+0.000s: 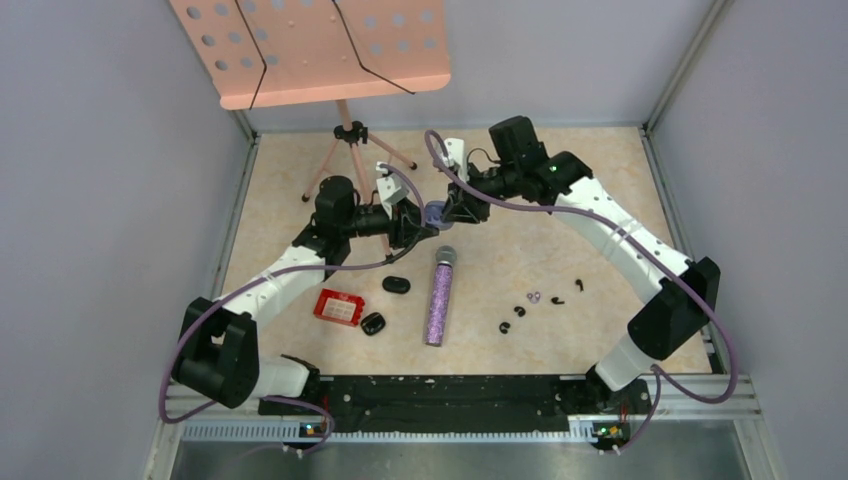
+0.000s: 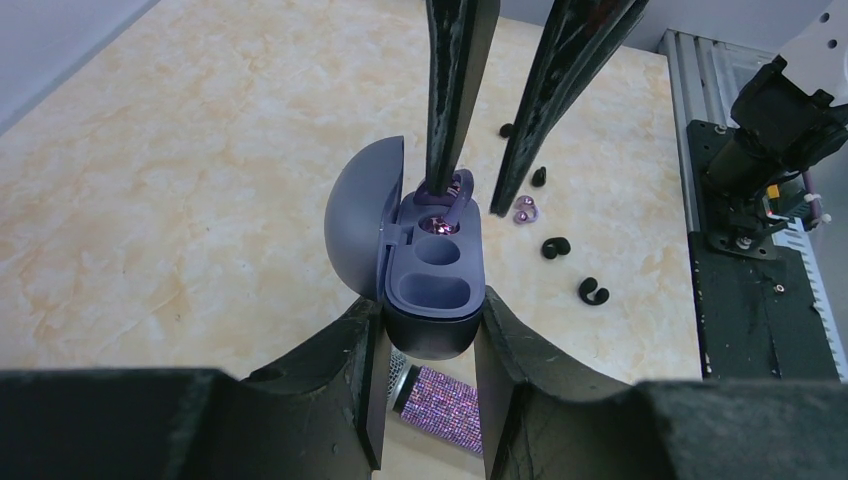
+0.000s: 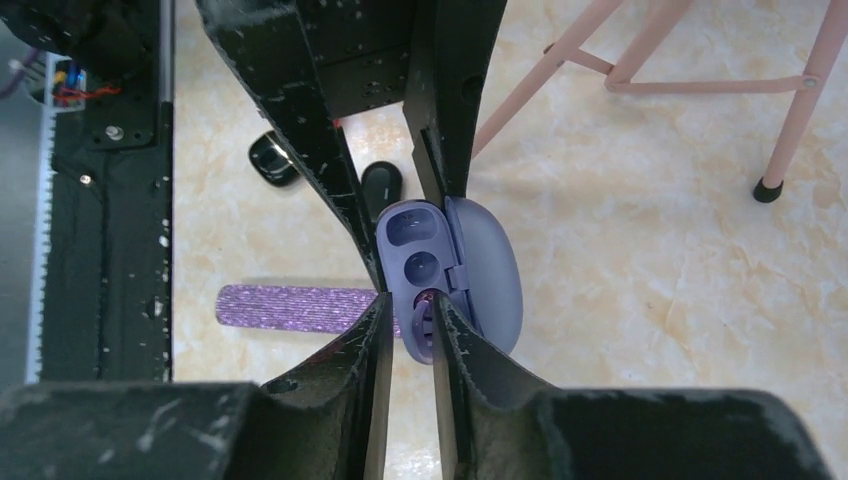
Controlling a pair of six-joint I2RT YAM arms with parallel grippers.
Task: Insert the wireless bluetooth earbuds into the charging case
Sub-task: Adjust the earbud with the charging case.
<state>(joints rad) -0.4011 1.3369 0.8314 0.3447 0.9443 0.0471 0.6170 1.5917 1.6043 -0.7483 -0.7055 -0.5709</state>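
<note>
Beige marbled tabletop (image 1: 600, 340) filled the floor of a booth with pale grey walls (image 1: 100, 200). A pink perforated music stand (image 1: 310, 45) on a tripod stood at the back, its upper edge cut off by the frame.

From above, the rounded purple plastic charging case (image 1: 436, 212) was only a speck wedged between the two grippers, and nothing at its sockets could be made out. The left wrist view showed more. There the left gripper (image 2: 432, 320) was clenched on the case's lower body, with the lid swung open to one side. Its fingers hid the case's flanks and part of a glittery purple microphone (image 2: 445, 405) lying on the table beneath.

The right gripper (image 2: 470, 195) came in from the far side. One finger touched a tiny pale purple earbud (image 2: 457, 190) sitting at the case's farthest socket, while the other seemed to stand slightly off it. The right wrist view showed most of that earbud in the gap between the fingers. Whether it was pinched or let go could not be told.

A second pale purple earbud (image 2: 523, 208) and four glossy black earbuds (image 2: 553, 247) lay loose on the table, well apart from the case. Two small black oval cases (image 1: 396, 284) and a red box (image 1: 338, 307) lay near the left arm.

Both arms reached forward from their bases, elbows outward, forearms bent inward to meet towards the back of the table, with the case held clear of the surface.
</note>
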